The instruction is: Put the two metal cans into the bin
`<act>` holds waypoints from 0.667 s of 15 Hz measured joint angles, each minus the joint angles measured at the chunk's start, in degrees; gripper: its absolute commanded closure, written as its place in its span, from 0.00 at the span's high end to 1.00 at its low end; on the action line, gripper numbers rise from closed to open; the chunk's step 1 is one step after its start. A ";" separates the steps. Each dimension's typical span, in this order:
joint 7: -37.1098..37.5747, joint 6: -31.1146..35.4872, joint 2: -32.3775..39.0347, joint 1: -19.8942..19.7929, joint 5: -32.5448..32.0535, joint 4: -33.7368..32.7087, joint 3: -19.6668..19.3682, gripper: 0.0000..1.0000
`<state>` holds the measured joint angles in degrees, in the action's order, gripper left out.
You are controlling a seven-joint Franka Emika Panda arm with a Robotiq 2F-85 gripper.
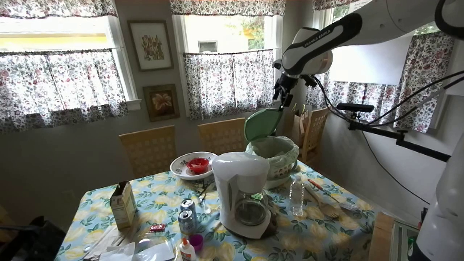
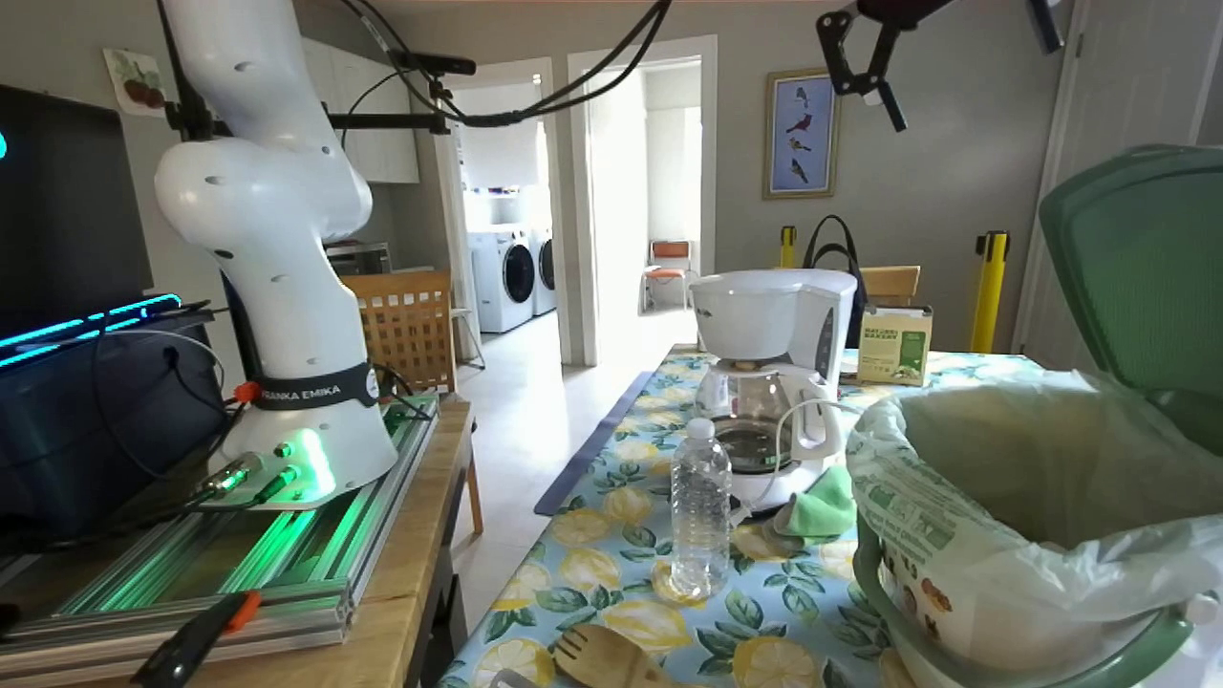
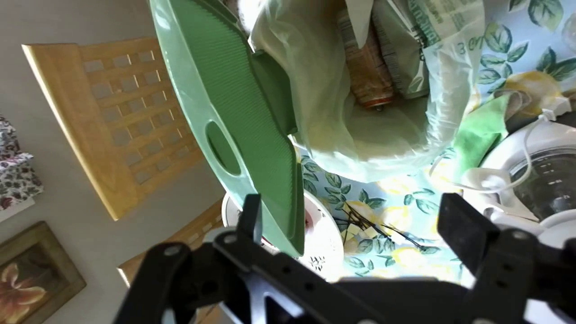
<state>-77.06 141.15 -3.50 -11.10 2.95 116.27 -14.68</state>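
Observation:
Two silvery metal cans stand upright close together on the table in an exterior view, the rear can (image 1: 188,205) partly behind the front can (image 1: 186,222). They do not show in the other views. The bin (image 1: 279,170) stands at the table's far end, its green lid (image 1: 262,124) raised and a pale bag lining it. In the wrist view, its bag-lined mouth (image 3: 378,164) holds several wrappers. My gripper (image 1: 283,98) is high over the bin end, by the lid's upper edge; touching or apart is unclear. In the wrist view, the gripper (image 3: 357,220) is wide open and empty.
A white coffee maker (image 1: 237,181) stands between cans and bin. A clear bottle (image 1: 297,195), wooden fork (image 1: 328,208) and white bowl (image 1: 181,173) with a red bowl (image 1: 198,165) are nearby. A box (image 1: 123,206), glue bottle (image 1: 186,250) and purple cup (image 1: 197,242) are around the cans.

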 measured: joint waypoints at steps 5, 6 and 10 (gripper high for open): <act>0.22 0.98 0.34 -0.76 0.00 -0.01 -0.51 1.00; 0.22 0.98 0.34 -0.76 0.00 0.00 -0.49 1.00; 0.21 5.67 1.71 -0.80 -1.26 0.55 -0.47 1.00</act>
<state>-76.86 146.82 -1.79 -11.90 1.69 116.82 -15.15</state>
